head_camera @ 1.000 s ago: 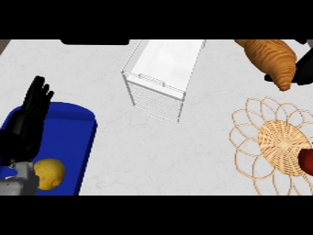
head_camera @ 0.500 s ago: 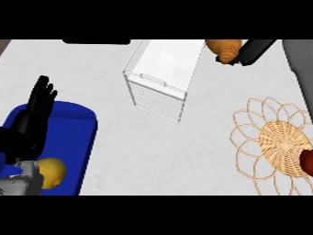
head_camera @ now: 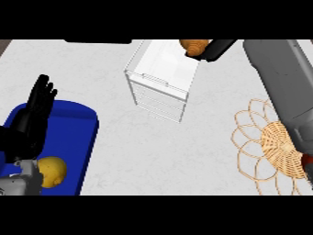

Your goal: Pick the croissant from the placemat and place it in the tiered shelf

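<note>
Head view: the right hand (head_camera: pixel 216 48), its fingers curled round the croissant (head_camera: pixel 194 47), holds it at the far top edge of the clear tiered shelf (head_camera: pixel 160 82), the grey forearm stretching across a woven wicker placemat (head_camera: pixel 267 147) (a red thing peeks out beside it). The left hand (head_camera: pixel 26 121) rests with straight fingers held close together over a blue tray (head_camera: pixel 74 137) on the white counter (head_camera: pixel 152 156), a yellow fruit (head_camera: pixel 52 171) beside its wrist.

The right forearm stretches far up the view's right side — its black right hand (head_camera: pixel 216 48) curled at the top edge. The left hand (head_camera: pixel 25 123) rests open at lower left, fingers up.
</note>
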`<state>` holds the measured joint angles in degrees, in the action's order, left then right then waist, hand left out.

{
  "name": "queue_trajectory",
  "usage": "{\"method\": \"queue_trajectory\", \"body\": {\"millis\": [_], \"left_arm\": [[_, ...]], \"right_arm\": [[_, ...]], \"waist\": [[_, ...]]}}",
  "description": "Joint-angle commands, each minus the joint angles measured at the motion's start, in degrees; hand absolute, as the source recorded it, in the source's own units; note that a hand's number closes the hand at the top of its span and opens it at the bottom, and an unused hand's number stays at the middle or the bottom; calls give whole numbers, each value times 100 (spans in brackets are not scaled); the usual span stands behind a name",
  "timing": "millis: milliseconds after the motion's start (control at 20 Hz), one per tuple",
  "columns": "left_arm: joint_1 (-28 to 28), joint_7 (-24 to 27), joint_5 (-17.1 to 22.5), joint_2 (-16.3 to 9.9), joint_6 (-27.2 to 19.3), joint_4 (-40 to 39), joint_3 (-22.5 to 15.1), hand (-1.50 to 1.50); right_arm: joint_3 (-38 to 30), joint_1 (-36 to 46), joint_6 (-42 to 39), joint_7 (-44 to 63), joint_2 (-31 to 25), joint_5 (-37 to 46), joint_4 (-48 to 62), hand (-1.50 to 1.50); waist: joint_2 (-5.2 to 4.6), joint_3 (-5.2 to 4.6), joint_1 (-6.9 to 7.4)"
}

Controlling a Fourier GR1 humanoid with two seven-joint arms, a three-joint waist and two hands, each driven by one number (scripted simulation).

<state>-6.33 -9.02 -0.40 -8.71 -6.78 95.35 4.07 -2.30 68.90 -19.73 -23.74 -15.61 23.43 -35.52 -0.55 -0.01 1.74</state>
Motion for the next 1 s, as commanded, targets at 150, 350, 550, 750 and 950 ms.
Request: {"method": "queue_trajectory", "body": {"millis": [150, 350, 550, 750, 950], "left_arm": [[484, -41, 13, 93, 56, 594, -138, 0], [-35, -161, -160, 167, -115, 198, -189, 0], [-104, -118, -69, 140, -8, 3, -130, 0], [-50, -13, 60, -42, 168, 54, 36, 0], [-174, -160, -7, 18, 98, 91, -34, 0]], "right_arm": [[112, 64, 718, -827, 311, 431, 859, 150], [-373, 508, 816, -458, 487, 114, 1618, 150], [-275, 810, 642, -228, 812, 212, 1970, -150], [-345, 890, 541, -602, 583, 258, 2288, -150], [-557, 878, 165, -932, 401, 61, 2344, -150]], "waist": [[6, 3, 51], [-42, 2, 101], [-39, -1, 97], [-80, -1, 194], [-65, 3, 134]]}}
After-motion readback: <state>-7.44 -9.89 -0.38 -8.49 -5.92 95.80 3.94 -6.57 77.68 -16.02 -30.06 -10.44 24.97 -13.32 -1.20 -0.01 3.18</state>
